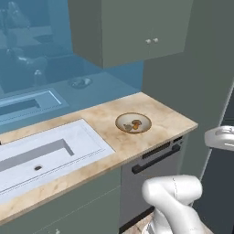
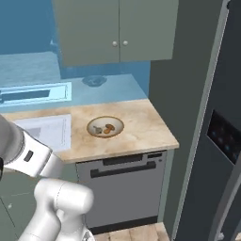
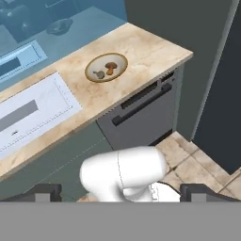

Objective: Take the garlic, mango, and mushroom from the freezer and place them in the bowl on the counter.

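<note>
The tan-rimmed bowl (image 1: 133, 123) (image 2: 105, 127) (image 3: 106, 67) sits on the beige marble counter (image 1: 160, 114) (image 2: 141, 127) (image 3: 146, 47), near its right end. Two small items lie inside: a brown mushroom (image 1: 136, 123) (image 2: 109, 128) (image 3: 111, 67) and, beside it, a pale garlic (image 1: 128, 127) (image 2: 98, 129) (image 3: 100, 74). The mango is out of view. The dark blue-grey freezer (image 2: 221, 141) (image 3: 226, 94) stands to the right of the counter, past a grey-green panel. In the hand view my gripper (image 3: 123, 193) is open, high and well back from the counter, with nothing between its fingers (image 3: 44, 192).
A white sink (image 1: 41, 155) (image 3: 33, 108) is set into the counter left of the bowl. Below the bowl is a grey dishwasher front with a dark handle (image 1: 155, 160) (image 2: 124, 169) (image 3: 141, 103). Grey-green wall cupboards (image 1: 132, 27) (image 2: 117, 28) hang above. Tiled floor (image 3: 188, 160) lies before the freezer.
</note>
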